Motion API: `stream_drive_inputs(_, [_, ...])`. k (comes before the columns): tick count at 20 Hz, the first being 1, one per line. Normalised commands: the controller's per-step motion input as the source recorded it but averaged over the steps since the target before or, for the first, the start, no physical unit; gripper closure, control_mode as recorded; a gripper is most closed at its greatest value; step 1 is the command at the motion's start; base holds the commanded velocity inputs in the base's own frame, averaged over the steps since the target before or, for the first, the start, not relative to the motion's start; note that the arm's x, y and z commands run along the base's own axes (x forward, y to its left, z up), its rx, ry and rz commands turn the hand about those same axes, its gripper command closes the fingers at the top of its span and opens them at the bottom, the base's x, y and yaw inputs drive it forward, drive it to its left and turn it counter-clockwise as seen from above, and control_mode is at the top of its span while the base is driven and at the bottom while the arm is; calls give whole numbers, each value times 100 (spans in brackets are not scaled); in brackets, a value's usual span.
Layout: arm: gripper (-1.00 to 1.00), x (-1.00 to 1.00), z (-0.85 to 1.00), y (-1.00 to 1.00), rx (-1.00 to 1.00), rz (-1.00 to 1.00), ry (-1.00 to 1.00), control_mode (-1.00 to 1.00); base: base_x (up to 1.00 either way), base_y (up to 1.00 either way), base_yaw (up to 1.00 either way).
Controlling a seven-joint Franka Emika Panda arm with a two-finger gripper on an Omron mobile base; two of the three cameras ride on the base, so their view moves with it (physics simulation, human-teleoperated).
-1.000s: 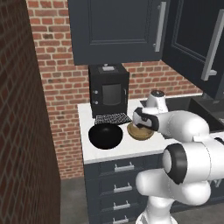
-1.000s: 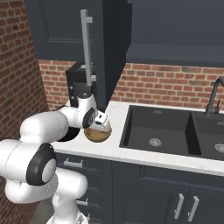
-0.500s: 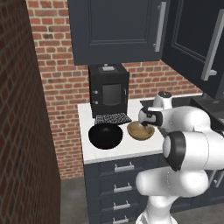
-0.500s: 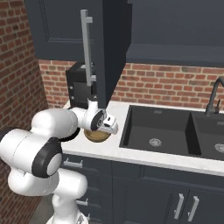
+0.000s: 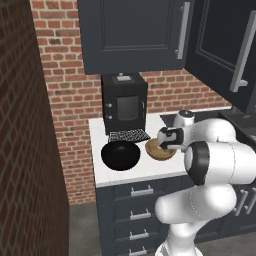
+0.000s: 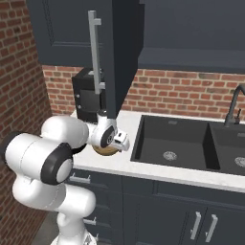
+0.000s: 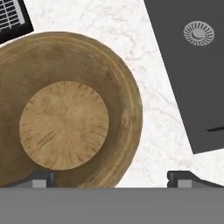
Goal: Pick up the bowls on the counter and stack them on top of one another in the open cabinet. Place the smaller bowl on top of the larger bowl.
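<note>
even, soft rendered light fills all three views, with no single bright source evident. the brick wall (image 5: 65, 85) is well lit, while the dark wall cabinet (image 5: 135, 35) stays flat and nearly featureless. the glossy black bowl (image 5: 120, 155) carries only a faint sheen. no clear shadow shows around the wooden bowl (image 7: 65, 113) on the white counter (image 7: 148, 113). the base views look slightly soft and pixelated; the hand view is sharper, with clear wood grain. no edge distortion is noticeable.

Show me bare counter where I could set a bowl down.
Free: the white strip between the wooden bowl and the sink, and the front edge before the black bowl. Crowded: the back, where the coffee machine stands.
</note>
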Motion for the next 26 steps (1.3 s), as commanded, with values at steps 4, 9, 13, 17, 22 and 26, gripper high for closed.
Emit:
stream_drive_inputs(4, [-100,24,-9,-1,0,0,0,-100,0,0,0])
stream_drive_inputs(9, [-100,27,-17,-1,0,-1,0,-100,0,0,0])
stream_drive_inputs(13, [-100,16,-20,-1,0,0,0,-100,0,0,0])
stream_drive_inputs(17, [-100,0,-21,-4,0,-1,0,-100,0,0,0])
stream_drive_inputs(22, [-100,0,-15,0,0,0,0,-100,0,0,0])
stream_drive_inputs(26, [-100,0,-9,0,0,0,0,-100,0,0,0])
